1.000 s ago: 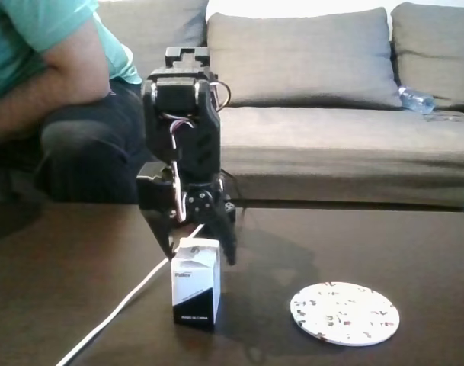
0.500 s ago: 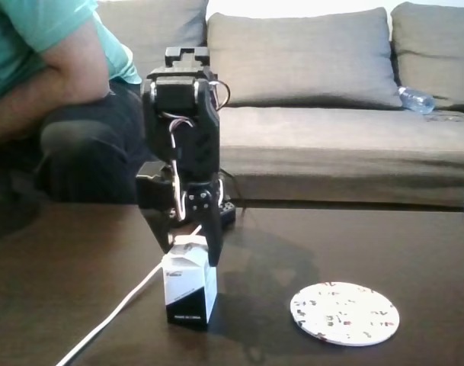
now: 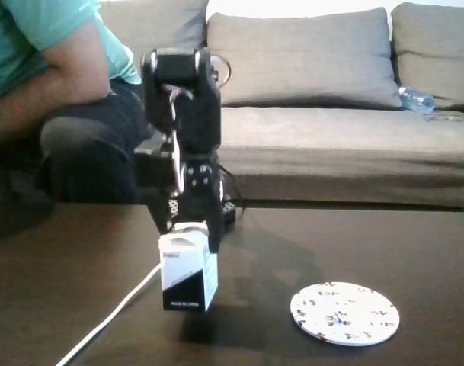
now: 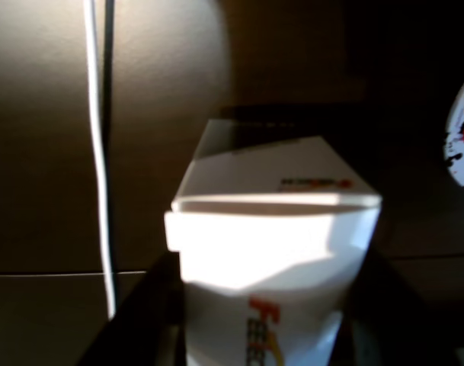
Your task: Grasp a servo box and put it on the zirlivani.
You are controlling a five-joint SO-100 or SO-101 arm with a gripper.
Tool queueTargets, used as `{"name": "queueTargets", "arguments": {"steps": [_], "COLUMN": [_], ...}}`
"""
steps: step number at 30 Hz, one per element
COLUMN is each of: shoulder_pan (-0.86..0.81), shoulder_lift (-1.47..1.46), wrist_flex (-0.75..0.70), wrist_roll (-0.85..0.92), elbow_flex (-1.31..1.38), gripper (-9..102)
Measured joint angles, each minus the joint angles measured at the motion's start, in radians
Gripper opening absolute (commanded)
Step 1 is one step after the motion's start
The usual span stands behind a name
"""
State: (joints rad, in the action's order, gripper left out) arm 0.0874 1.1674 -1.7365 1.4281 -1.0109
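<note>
Claw [image 3: 189,231] clamped around lifted servo box [image 3: 187,273].

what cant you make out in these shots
- Small print on the servo box: too small in the fixed view, blurred and cut by the bottom edge in the wrist view.
- Gripper fingertips: behind the box top in the fixed view.
- Zirlivani: cut off by the right edge in the wrist view.

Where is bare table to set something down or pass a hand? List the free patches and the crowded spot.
Free: the table right of the disc and behind it toward the sofa, and the near-left corner left of the white cable. Crowded: around the gripper, shut on the box, with the cable running beside it.
</note>
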Motion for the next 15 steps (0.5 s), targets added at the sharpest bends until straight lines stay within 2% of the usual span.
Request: {"name": "queueTargets", "arguments": {"steps": [15], "shoulder_pan": [0.299], "shoulder_lift": [0.106], "wrist_flex": [0.0], "wrist_roll": [-0.141], "elbow_flex": [0.002], "gripper": [18]}}
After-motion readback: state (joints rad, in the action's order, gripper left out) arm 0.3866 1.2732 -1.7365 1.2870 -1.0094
